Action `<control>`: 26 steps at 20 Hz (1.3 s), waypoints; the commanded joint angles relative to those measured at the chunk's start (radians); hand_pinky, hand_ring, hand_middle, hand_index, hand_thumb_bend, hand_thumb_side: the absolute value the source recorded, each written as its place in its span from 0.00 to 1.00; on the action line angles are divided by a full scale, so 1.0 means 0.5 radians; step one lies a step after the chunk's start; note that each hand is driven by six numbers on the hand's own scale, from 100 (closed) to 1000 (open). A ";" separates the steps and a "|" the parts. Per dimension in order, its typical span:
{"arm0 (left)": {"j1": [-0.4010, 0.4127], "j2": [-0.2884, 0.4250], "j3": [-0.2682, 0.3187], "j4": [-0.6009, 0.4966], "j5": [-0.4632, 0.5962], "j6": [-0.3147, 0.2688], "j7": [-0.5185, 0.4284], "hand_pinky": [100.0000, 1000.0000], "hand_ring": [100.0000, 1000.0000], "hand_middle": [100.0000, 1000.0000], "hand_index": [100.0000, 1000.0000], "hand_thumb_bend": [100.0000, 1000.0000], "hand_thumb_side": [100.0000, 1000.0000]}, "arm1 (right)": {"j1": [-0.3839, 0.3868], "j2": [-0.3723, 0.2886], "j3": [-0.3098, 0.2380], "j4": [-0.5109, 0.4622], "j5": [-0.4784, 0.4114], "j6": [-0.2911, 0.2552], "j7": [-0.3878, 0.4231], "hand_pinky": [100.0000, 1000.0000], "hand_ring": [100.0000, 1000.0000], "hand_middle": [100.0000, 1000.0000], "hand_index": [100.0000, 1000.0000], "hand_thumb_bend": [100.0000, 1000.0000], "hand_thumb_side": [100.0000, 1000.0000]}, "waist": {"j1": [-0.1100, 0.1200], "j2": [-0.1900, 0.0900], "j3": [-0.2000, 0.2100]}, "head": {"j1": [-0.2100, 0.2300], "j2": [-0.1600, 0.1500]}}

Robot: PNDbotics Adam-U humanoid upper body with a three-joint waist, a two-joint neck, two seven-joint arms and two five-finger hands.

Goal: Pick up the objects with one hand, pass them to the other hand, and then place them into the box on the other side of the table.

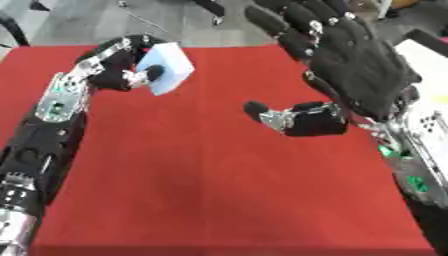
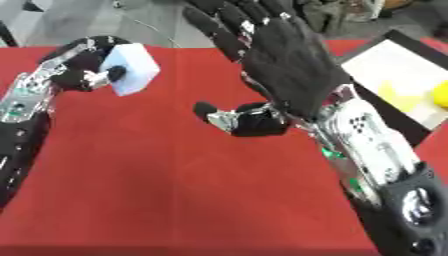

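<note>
Holding a pale blue-white block up off the red table, the left hand is curling its fingers over the top edge while its thumb is pressing on the near face, so the block is sitting pinched at the fingertips with most of its faces left bare. That grip looks chosen for the pass, since the exposed side is turning toward the robot's middle where the other hand can get at it. The right hand is waiting well apart from the block, spread wide with its fingers straight and fanned upward and its thumb jutting out sideways toward the left, holding nothing; the wide gap between thumb and fingers is making a ready pocket for receiving. At the right edge of the table, a dark-rimmed box with a pale floor is lying open, with something yellow already resting in it (only part of it is showing at the picture's edge). By my judgement the pickup is done and the handover is the step in hand: the two hands are needing to close the space between them before the right can take the block and carry it over to that box.
</note>
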 commanded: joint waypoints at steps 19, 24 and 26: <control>-0.134 -0.069 -0.501 -0.330 0.089 -0.165 -0.088 0.64 0.33 0.30 0.56 0.00 0.22 | -0.031 0.056 0.024 0.136 -0.264 0.152 0.305 0.93 0.86 0.87 1.00 0.43 0.52 | 0.007 -0.029 -0.003 | -0.019 -0.004; -0.146 -0.078 -0.562 -0.304 0.056 -0.257 -0.088 0.64 0.33 0.30 0.57 0.00 0.21 | -0.027 0.060 0.034 0.160 -0.233 0.219 0.341 0.91 0.80 0.80 1.00 0.29 0.35 | 0.007 -0.030 -0.006 | -0.018 -0.004; -0.150 -0.078 -0.578 -0.305 0.055 -0.278 -0.088 0.64 0.33 0.30 0.57 0.00 0.21 | -0.027 0.061 0.037 0.174 -0.216 0.231 0.354 0.90 0.74 0.67 0.99 0.18 0.22 | 0.007 -0.030 -0.007 | -0.021 -0.004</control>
